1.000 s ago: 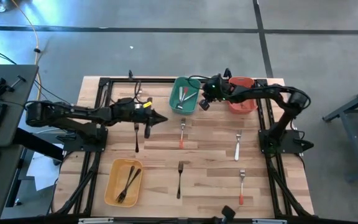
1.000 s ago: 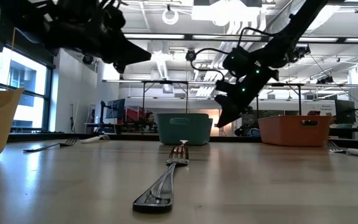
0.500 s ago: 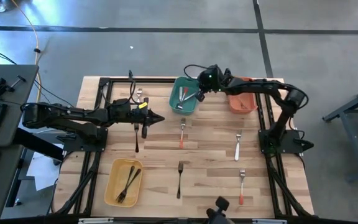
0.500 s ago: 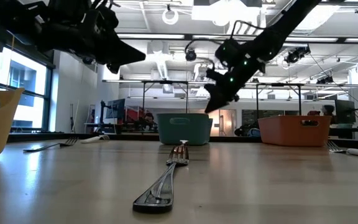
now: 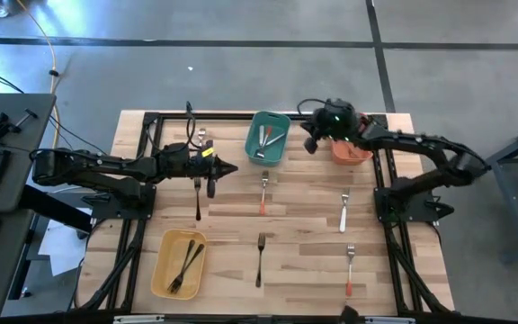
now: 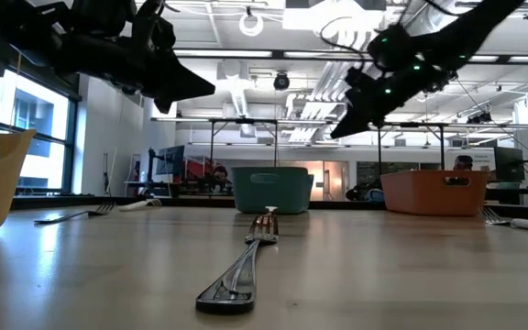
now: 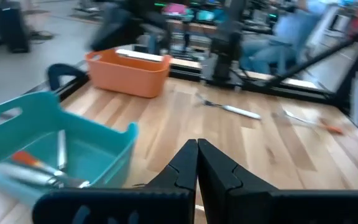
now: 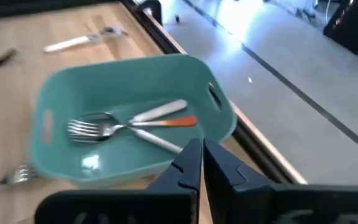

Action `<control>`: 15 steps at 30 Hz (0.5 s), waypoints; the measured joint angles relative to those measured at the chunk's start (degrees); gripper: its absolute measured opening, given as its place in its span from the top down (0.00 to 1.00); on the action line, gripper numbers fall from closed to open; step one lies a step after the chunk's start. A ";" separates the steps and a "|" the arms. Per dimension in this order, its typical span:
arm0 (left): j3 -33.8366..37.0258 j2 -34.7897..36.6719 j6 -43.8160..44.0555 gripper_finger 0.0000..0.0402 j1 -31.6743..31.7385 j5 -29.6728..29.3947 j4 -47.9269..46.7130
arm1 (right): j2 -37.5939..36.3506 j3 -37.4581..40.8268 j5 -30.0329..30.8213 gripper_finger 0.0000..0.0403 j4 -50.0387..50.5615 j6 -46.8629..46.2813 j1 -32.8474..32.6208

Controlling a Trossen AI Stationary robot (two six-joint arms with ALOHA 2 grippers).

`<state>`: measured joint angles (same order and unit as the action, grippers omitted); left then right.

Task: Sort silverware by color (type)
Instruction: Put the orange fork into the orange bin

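Observation:
The silverware lies scattered. A black fork (image 5: 197,198) lies flat just below my left gripper (image 5: 233,168), which hovers shut and empty. My right gripper (image 5: 308,144), also shut and empty, hangs in the air between the green bin (image 5: 254,148) and the red bin (image 5: 347,155). In the green bin lie two white-handled pieces (image 8: 157,111) and a red-handled one (image 8: 173,122). Two black forks (image 5: 185,261) lie in the yellow bin (image 5: 159,270). Flat on the table are a red-handled fork (image 5: 263,191), a black fork (image 5: 260,258), a white-handled fork (image 5: 343,211) and another red-handled fork (image 5: 350,270).
Another white-handled fork (image 5: 200,138) lies near the far left corner. A black frame rail (image 5: 205,115) runs along the far edge, with arm mounts at both sides. Bare wood lies between the loose forks in the middle of the table.
My right gripper, shut throughout, first reached left over the green bin, then rose and drew back toward the table's right edge, clear of the bin. The forks lie as before.

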<state>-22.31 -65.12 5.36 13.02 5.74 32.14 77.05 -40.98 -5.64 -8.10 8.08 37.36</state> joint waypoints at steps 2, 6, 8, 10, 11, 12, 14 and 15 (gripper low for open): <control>-0.02 0.00 0.38 1.00 0.02 -1.71 0.02 | -3.29 4.02 -0.02 1.00 -3.05 -0.60 -0.76; -0.02 0.00 -0.08 1.00 0.00 -3.41 0.16 | -8.43 9.55 -1.42 1.00 -4.99 -0.56 -1.52; -0.02 0.00 -0.25 1.00 0.00 -3.68 -0.07 | -9.95 10.61 -2.30 1.00 -4.83 -0.53 -1.53; -0.04 0.00 -1.25 1.00 0.00 -3.72 -1.11 | -10.33 10.74 -4.00 1.00 -4.94 -0.61 -1.73; -0.04 0.00 -1.71 1.00 0.02 -3.86 -1.62 | -10.34 10.76 -4.77 1.00 -4.85 -0.73 -1.76; -0.04 0.00 -2.29 1.00 0.16 -4.38 -1.87 | -10.34 10.79 -5.34 1.00 -4.86 -0.74 -1.79; -0.04 0.00 -3.36 1.00 0.65 -5.56 -2.28 | -10.28 10.79 -6.37 1.00 -5.02 -0.75 -1.79; -0.07 0.00 -3.67 1.00 0.98 -6.00 -2.65 | -10.20 10.79 -6.60 1.00 -4.99 -0.75 -1.79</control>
<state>-22.37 -65.12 1.69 14.00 -0.26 29.49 66.86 -30.20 -12.24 -13.09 7.33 35.57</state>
